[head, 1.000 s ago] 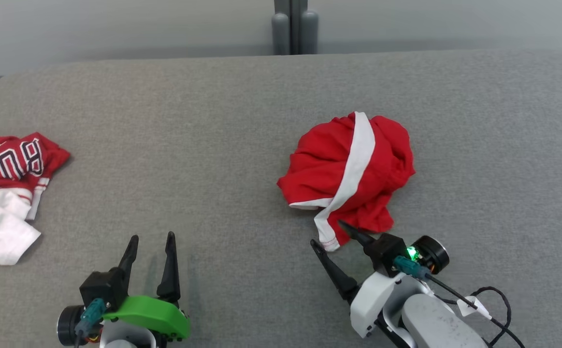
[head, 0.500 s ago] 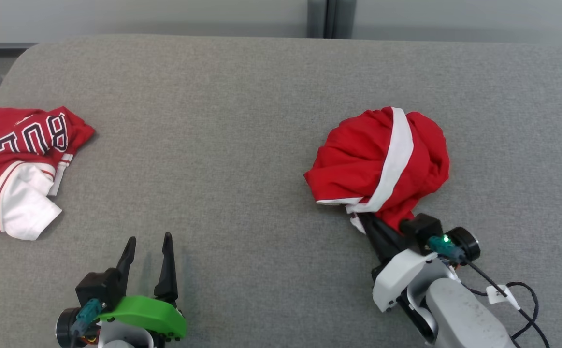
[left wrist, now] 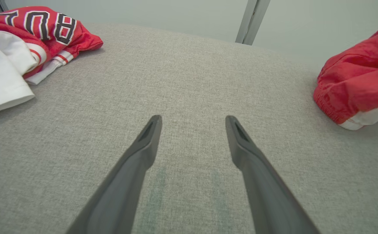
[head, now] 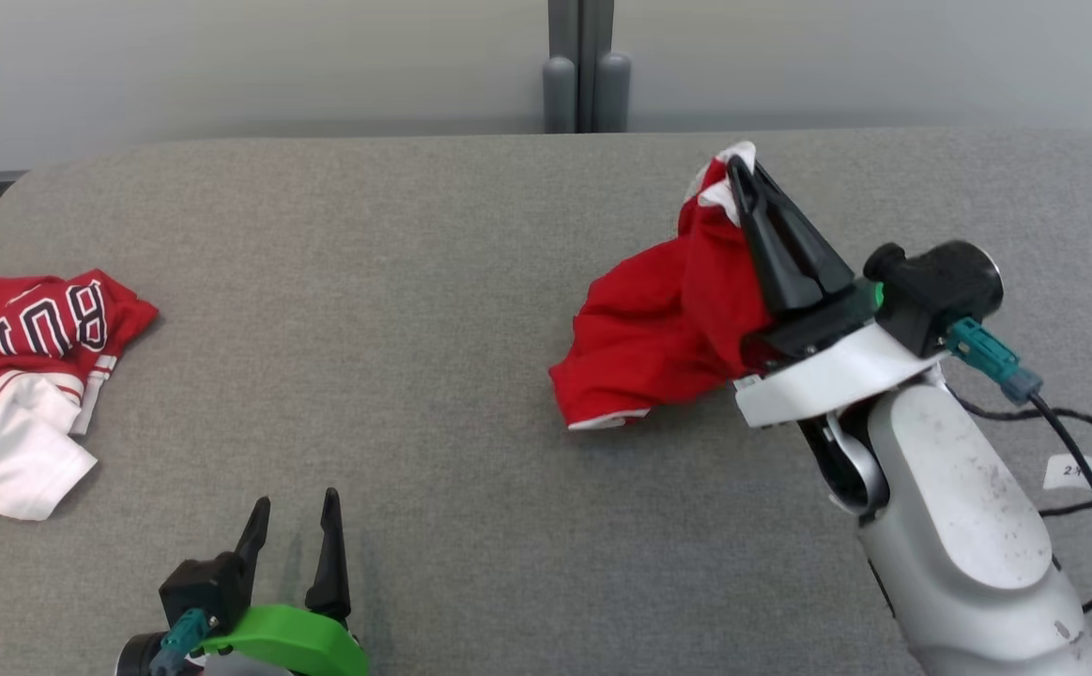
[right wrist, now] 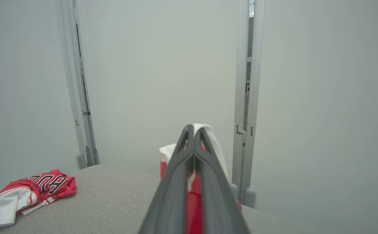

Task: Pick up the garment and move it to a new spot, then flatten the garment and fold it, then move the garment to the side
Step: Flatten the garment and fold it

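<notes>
The garment [head: 663, 329] is red cloth with a white band, and it hangs from my right gripper [head: 741, 178], which is shut on its white edge and raised above the grey table. Its lower end still trails on the table [head: 414, 310]. In the right wrist view the closed fingers [right wrist: 193, 136] pinch white and red cloth [right wrist: 192, 195]. My left gripper [head: 294, 512] stands open at the near left, nothing between its fingers [left wrist: 149, 136]. Part of the garment [left wrist: 358, 87] shows at the right in the left wrist view.
A second red and white jersey with dark letters [head: 20, 376] lies crumpled at the table's left edge, also seen as a jersey [left wrist: 23, 42] and a jersey [right wrist: 29, 191] in the wrist views. A grey wall and a post [head: 583, 66] stand behind the table.
My right gripper closed on the garment's white edge and lifted it up and away from me, stretching the cloth off the table. The head camera shifted. The left gripper stayed put.
</notes>
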Controlling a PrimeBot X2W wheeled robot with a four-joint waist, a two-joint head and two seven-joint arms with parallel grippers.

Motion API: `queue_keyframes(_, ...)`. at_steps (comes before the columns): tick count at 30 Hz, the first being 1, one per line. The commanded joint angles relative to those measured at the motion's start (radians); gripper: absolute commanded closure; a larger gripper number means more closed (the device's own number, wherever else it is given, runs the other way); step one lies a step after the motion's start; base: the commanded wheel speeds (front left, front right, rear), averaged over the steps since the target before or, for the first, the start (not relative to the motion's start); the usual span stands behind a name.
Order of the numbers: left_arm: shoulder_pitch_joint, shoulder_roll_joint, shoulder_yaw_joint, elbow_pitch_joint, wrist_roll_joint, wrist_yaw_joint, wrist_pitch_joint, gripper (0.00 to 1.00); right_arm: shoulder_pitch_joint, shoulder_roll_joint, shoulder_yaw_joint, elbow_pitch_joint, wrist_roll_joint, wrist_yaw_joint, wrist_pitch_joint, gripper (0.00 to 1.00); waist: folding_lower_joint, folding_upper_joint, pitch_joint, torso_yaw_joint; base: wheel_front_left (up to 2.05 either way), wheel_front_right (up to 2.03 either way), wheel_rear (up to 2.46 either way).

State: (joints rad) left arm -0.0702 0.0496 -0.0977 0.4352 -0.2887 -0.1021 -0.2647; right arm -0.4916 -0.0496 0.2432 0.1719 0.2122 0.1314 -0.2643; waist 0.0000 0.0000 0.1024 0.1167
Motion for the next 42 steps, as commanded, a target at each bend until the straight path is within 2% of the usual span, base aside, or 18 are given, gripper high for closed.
queue_keyframes(1,0.008,0.003,-0.004,0.004,-0.001,0.004,0.0,0.0,-0.037,-0.003,0.015,-0.005,0.001,-0.001,0.0,1.0,0.0,0.0,-0.015,-0.002,0.0,0.0,0.0)
queue_keyframes(11,0.009,0.003,-0.021,0.009,-0.009,0.005,0.0,0.0,-0.349,-0.008,0.206,0.064,0.03,-0.001,0.0,1.0,0.0,0.0,-0.013,0.064,0.0,0.0,0.0)
queue_keyframes(16,0.013,0.003,-0.026,0.011,-0.016,0.006,0.0,0.0,-0.472,-0.004,0.24,0.092,0.057,-0.001,0.0,1.0,0.0,0.0,-0.007,0.088,0.0,0.0,0.0)
queue_keyframes(20,0.021,0.002,-0.024,0.014,-0.016,0.008,0.0,0.0,-0.503,-0.005,0.222,0.088,0.074,-0.001,0.0,1.0,0.0,0.0,-0.004,0.087,0.0,0.0,0.0)
queue_keyframes(25,0.021,0.002,-0.016,0.014,-0.009,0.009,0.0,0.0,-0.44,-0.008,0.178,0.093,0.074,-0.001,0.0,1.0,0.0,0.0,-0.002,0.056,0.0,0.0,0.0)
queue_keyframes(28,0.022,0.002,-0.012,0.016,-0.006,0.008,0.0,0.0,-0.365,-0.035,0.14,0.106,0.079,-0.001,0.0,1.0,0.0,0.0,-0.005,0.033,0.0,0.0,0.0)
queue_keyframes(36,0.035,0.003,-0.011,0.016,0.004,0.003,0.0,0.0,-0.072,-0.121,-0.078,0.231,0.03,-0.001,0.0,1.0,0.0,0.0,-0.017,-0.018,0.0,0.0,0.0)
queue_keyframes(37,0.035,0.002,-0.013,0.016,0.007,0.002,0.0,0.0,-0.036,-0.13,-0.112,0.259,0.015,-0.001,0.0,0.75,0.0,0.0,-0.018,-0.022,0.0,0.0,0.0)
queue_keyframes(38,0.036,0.003,-0.013,0.016,0.008,0.001,0.0,0.0,-0.011,-0.135,-0.147,0.279,0.003,-0.001,0.0,0.57,0.0,0.0,-0.019,-0.025,0.0,0.0,0.0)
queue_keyframes(39,0.036,0.003,-0.013,0.017,0.011,0.001,0.0,0.0,0.019,-0.137,-0.183,0.302,-0.016,-0.001,0.0,0.0,0.0,0.0,-0.02,-0.028,0.0,0.0,0.0)
queue_keyframes(42,0.039,0.003,-0.013,0.016,0.016,0.0,0.0,0.0,0.072,-0.124,-0.258,0.334,-0.063,-0.001,0.0,0.0,0.0,0.0,-0.022,-0.034,0.0,0.0,0.0)
